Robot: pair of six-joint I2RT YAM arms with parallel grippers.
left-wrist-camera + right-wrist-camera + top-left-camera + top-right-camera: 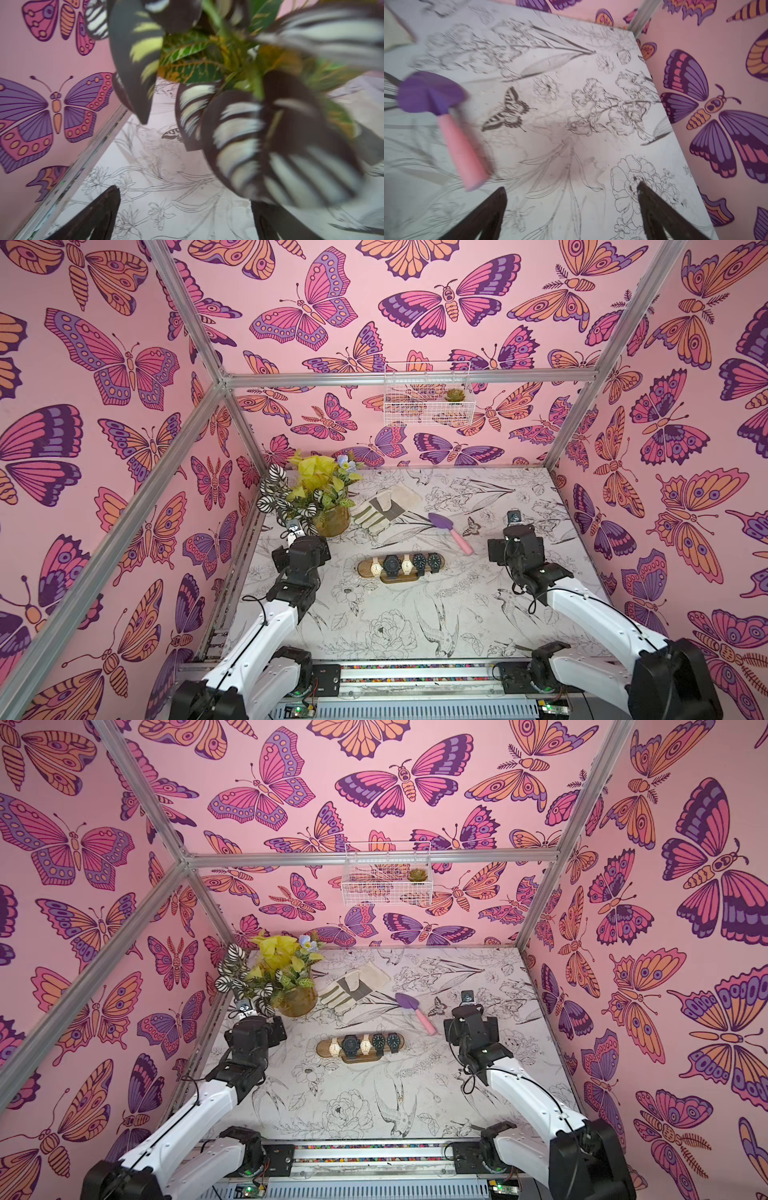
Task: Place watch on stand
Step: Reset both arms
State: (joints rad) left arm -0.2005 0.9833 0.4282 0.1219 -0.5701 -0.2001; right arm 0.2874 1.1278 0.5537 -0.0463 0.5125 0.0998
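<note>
Left hand (pixel 185 199) and right hand (pixel 571 187), both spread and empty, we find flanking the stand (pixel 364 568), its long axis nine-to-three at tabletop (pixel 374 614) centre, five watches (pixel 391 563) on it, neither clearly nearer.

In the left wrist view the striped leaves (pixel 270 145) are blurred and hide much of the worktop (pixel 166 187); the fingers (pixel 99 216) are cut by the edge. The trowel (pixel 446 124) (right wrist view) is blurred too.
</note>
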